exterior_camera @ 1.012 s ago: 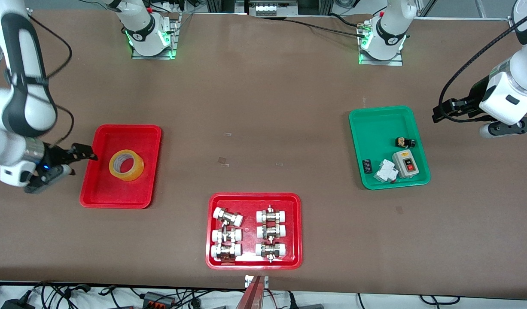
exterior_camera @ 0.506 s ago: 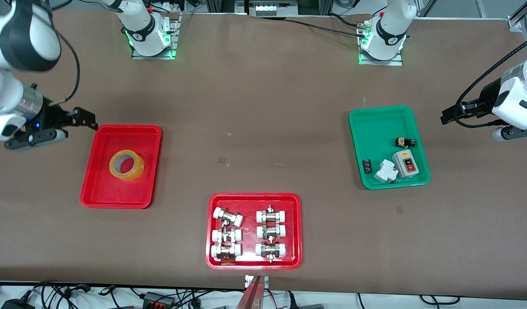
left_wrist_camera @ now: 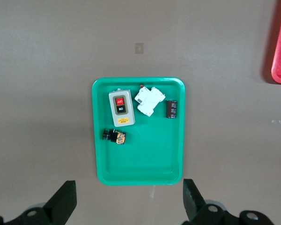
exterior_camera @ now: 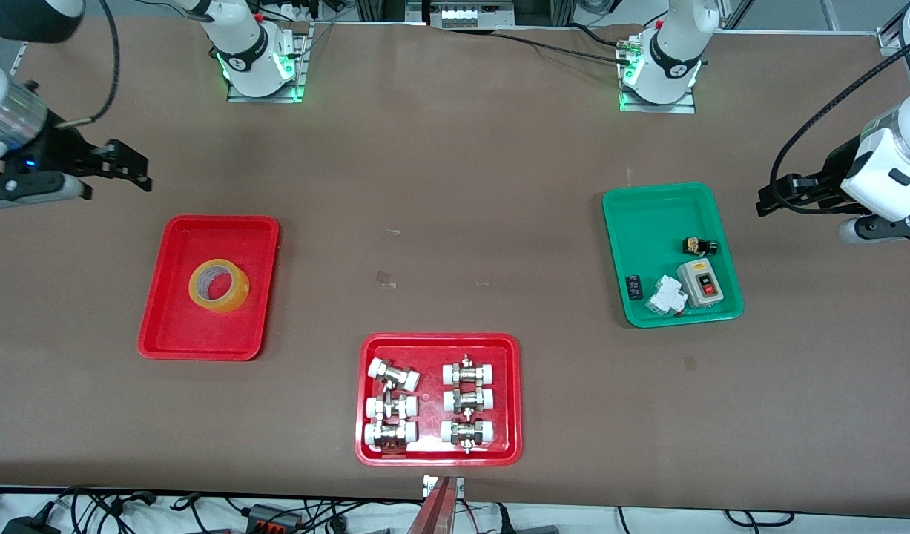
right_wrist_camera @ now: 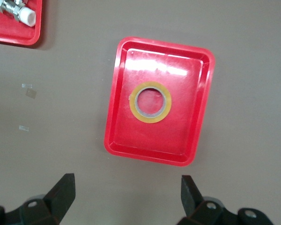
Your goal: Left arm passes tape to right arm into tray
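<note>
Currently the tape (exterior_camera: 218, 285) lies flat, hole upward, inside the tray (exterior_camera: 165, 326), toward the right arm's end of the table; as a round roll it has no long axis to line up with. Judged from this, the placement looks done.

Right gripper (exterior_camera: 124, 165): empty, fingers spread wide, up in the air over bare table near the worktop edge at the right arm's end, the tray nearer the front camera than the spot under it. In the right wrist view the tape (right_wrist_camera: 150, 101) sits roughly mid-tray, nothing between the fingers.

Left gripper (exterior_camera: 777, 194): likewise spread and empty, over bare table by the worktop edge at the left arm's end, just beside the green tray (exterior_camera: 647, 215). The right arm is much the nearer to the tape.

Counts:
- tape rolls: 1
- red trays: 2, including the fittings tray (exterior_camera: 366, 400) by the front edge
- green trays: 1, holding 4 electrical parts
- fittings (exterior_camera: 393, 376): 6, in 2 columns of 3
</note>
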